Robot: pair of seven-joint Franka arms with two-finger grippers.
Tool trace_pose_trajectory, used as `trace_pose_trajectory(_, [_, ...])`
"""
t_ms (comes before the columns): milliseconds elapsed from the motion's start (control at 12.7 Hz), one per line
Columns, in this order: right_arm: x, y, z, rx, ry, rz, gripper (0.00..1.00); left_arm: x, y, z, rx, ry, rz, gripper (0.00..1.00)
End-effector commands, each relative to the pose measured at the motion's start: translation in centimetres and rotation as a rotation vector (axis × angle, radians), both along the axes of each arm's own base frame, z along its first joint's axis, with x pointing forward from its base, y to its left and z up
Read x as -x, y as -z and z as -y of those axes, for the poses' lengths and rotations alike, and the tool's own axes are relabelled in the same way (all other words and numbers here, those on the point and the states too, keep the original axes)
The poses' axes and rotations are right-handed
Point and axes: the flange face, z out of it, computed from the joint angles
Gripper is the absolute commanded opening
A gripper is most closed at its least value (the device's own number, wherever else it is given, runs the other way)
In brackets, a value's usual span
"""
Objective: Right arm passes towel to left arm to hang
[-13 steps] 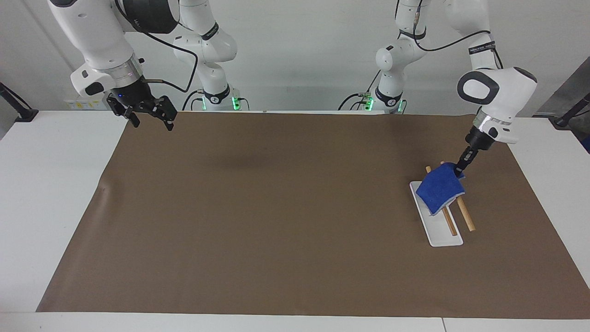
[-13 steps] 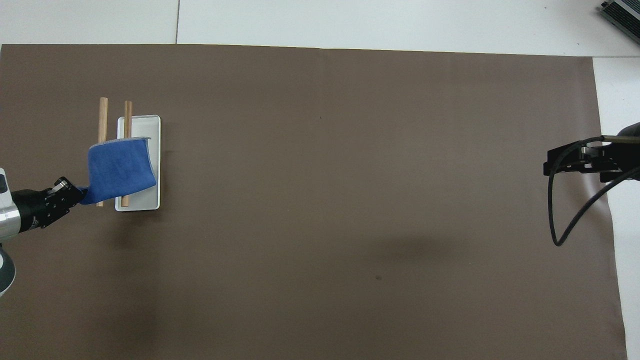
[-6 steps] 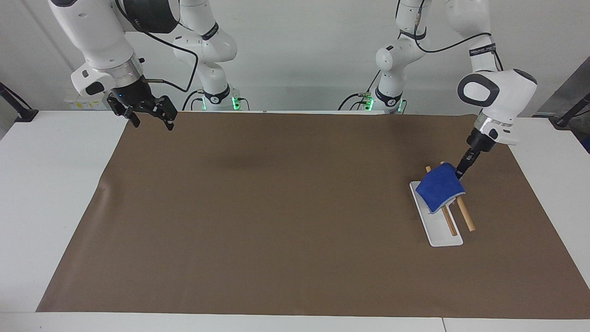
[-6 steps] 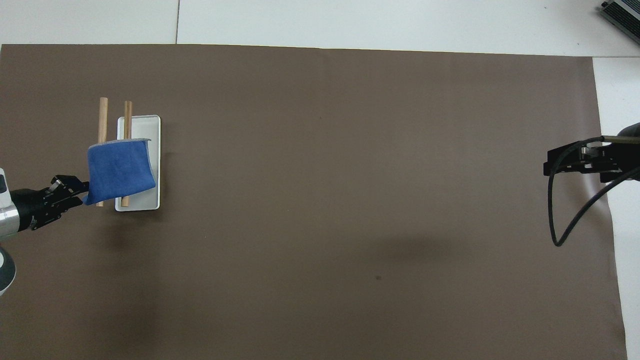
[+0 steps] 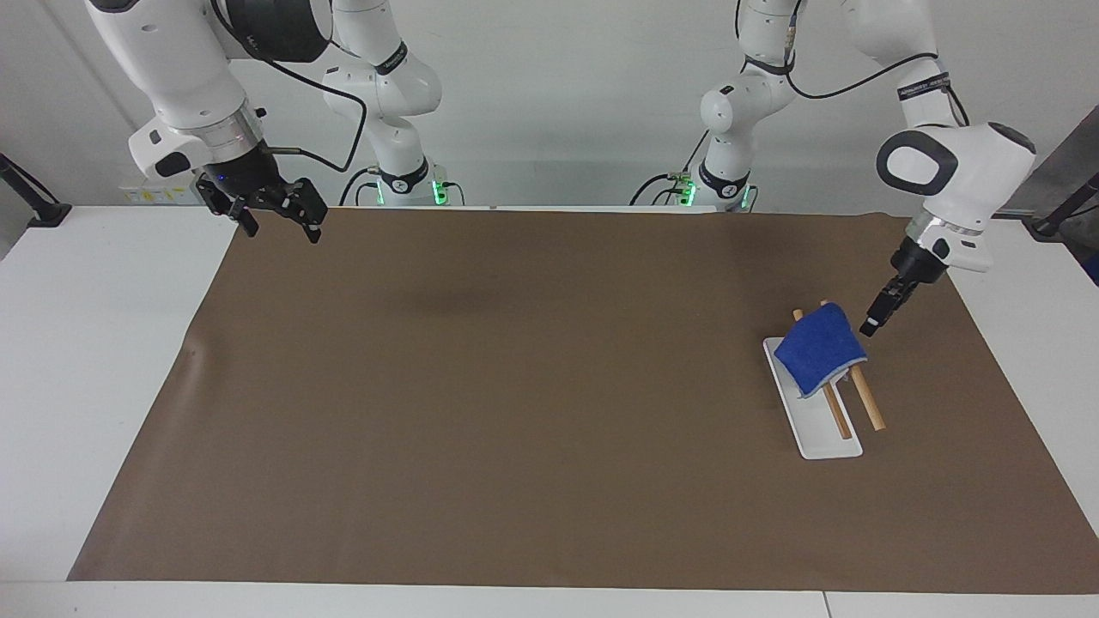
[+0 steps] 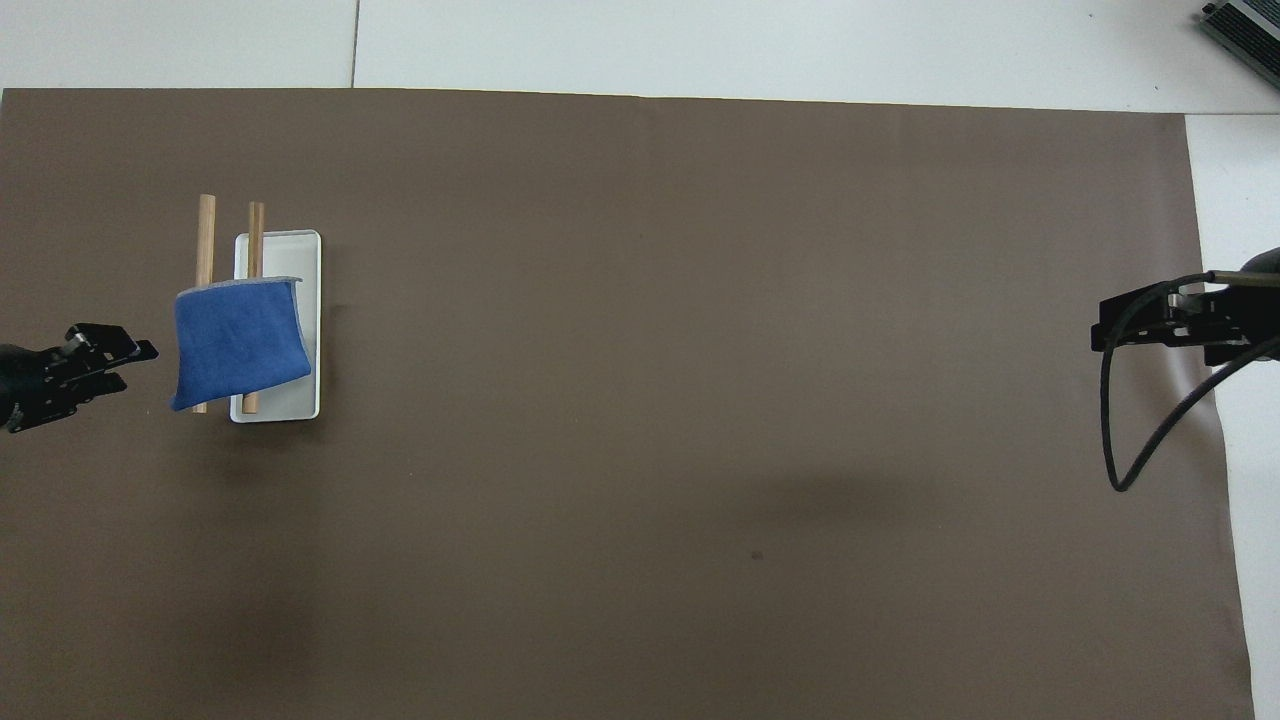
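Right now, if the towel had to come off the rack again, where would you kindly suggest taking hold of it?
Probably the towel corner that juts past the outer wooden bar, toward the left hand. That corner hangs free of the bars, so coming in from that side, fingers could close on cloth alone. The rest lies draped across both bars.

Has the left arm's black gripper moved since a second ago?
Yes. The left gripper has let go of the blue cloth towel and drawn back from the wooden-bar rack, open.

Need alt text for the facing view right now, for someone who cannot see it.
The blue towel hangs draped over the rack at the left arm's end of the mat; the left gripper hovers beside it, empty. The right gripper waits open.
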Motion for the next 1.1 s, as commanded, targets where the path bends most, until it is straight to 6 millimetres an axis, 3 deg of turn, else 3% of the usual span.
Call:
trace_pose_trajectory(0, [0.8,-0.1,0.3,0.009,-0.016,-0.003,1.00,-3.1,-2.9,-1.4,-0.001,0.088,-0.053,0.60])
trace_pose_trajectory(315, [0.8,-0.1,0.3,0.009,-0.016,-0.003,1.00,-5.3,-10.5,-0.6,-0.094,0.249,-0.165,0.59])
trace_pose_trajectory(709, [0.8,-0.1,0.3,0.009,-0.016,-0.003,1.00,-4.9,-17.7,9.4,-0.226,0.474,-0.268,0.59])
trace_pose_trajectory(1024, [0.8,-0.1,0.3,0.009,-0.016,-0.003,1.00,-3.7,-18.7,17.4,-0.248,0.515,-0.326,0.59])
